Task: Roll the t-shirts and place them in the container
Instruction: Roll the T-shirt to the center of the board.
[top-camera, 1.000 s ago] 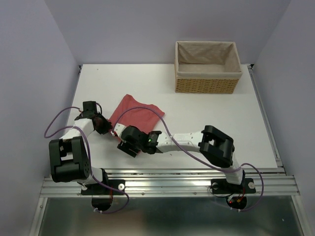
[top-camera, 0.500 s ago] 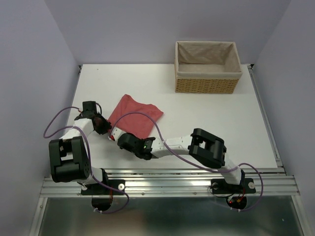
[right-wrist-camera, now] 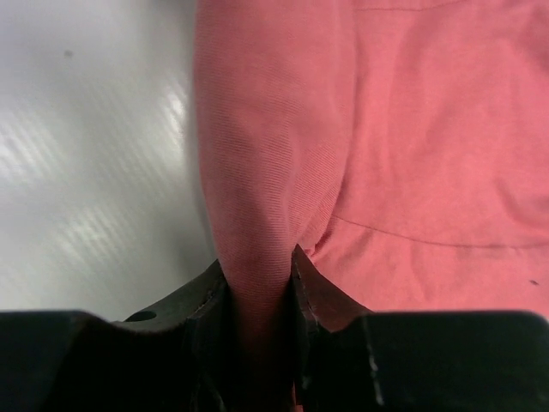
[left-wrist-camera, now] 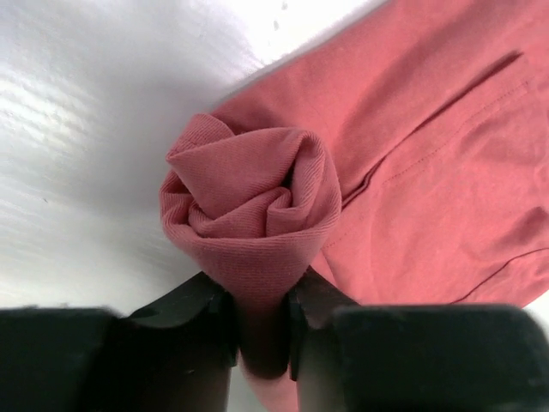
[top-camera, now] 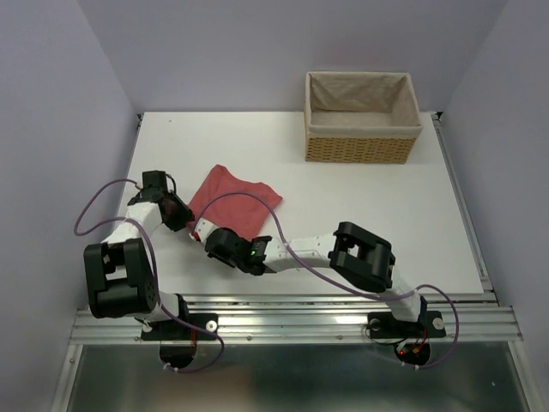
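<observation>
On table (top-camera: 386, 215): one shirt, a basket and both arms' working ends are found; the shirt lies left of centre, toward the near edge.
Basket (top-camera: 360, 148): wicker, cloth-lined, set at the far right, well apart from the shirt.
Shirt (top-camera: 244, 199): salmon-red and flat over most of its area; only the near-left edge is lifted and wound.
Left gripper (left-wrist-camera: 262, 313): pressed onto the end of the roll (left-wrist-camera: 249, 202), with cloth pinched between the fingers (left-wrist-camera: 202, 313).
Right gripper (right-wrist-camera: 257, 287): closed on a raised ridge of the same edge, just beside the left one.
Roll: a small loose spiral at the left end; it is judged barely begun, with most of the cloth unwound.
Risk, cone: a cone rather than a log may be formed if one end is turned faster than the other.
Risk, slip: thin cloth may be pulled from either pinch if the arms are drawn apart, and the spiral would fall open.
Risk, drag: the flat part may be bunched or dragged over the table instead of wound, since it is not held down.
Risk, contact: the grippers are close together, so they may be knocked against each other if their paths are not kept parallel.
</observation>
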Robot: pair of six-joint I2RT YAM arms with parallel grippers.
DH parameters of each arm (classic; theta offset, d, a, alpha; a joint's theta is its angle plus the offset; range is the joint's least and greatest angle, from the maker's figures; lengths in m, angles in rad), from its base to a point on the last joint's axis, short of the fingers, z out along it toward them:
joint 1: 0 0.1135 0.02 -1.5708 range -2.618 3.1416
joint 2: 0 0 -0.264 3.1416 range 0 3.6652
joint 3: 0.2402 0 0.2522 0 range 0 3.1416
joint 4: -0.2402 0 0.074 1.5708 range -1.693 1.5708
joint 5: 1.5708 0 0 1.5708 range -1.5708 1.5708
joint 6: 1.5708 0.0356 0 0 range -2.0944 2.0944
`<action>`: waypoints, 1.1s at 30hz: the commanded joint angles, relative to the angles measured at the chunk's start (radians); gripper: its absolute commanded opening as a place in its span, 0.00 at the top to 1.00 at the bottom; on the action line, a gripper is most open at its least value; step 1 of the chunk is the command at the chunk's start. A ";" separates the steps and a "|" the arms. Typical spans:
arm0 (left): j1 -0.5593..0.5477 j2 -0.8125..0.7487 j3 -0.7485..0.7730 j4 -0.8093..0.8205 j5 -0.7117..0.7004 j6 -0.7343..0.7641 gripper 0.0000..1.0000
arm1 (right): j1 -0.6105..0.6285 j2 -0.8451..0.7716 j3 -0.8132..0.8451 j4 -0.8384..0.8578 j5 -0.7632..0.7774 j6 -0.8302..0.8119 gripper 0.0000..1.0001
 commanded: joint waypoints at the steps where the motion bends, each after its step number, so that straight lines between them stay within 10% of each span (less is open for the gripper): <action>1: -0.005 -0.047 0.093 -0.055 -0.026 0.044 0.52 | -0.040 -0.041 0.045 -0.033 -0.242 0.109 0.99; 9: -0.005 -0.105 0.225 -0.170 -0.058 0.107 0.18 | -0.169 -0.055 0.071 -0.067 -0.685 0.268 0.99; 20: -0.008 -0.151 0.205 -0.192 -0.012 0.136 0.23 | -0.335 0.037 0.142 -0.066 -1.141 0.448 0.99; 23: -0.021 -0.160 0.154 -0.166 0.022 0.138 0.35 | -0.364 0.075 0.157 -0.066 -1.223 0.486 0.99; 28: -0.034 -0.150 0.101 -0.120 0.075 0.115 0.99 | -0.395 0.133 0.180 -0.066 -1.322 0.523 0.99; 33: -0.041 -0.098 0.093 -0.074 0.091 0.100 1.00 | -0.404 0.172 0.185 -0.059 -1.375 0.549 0.99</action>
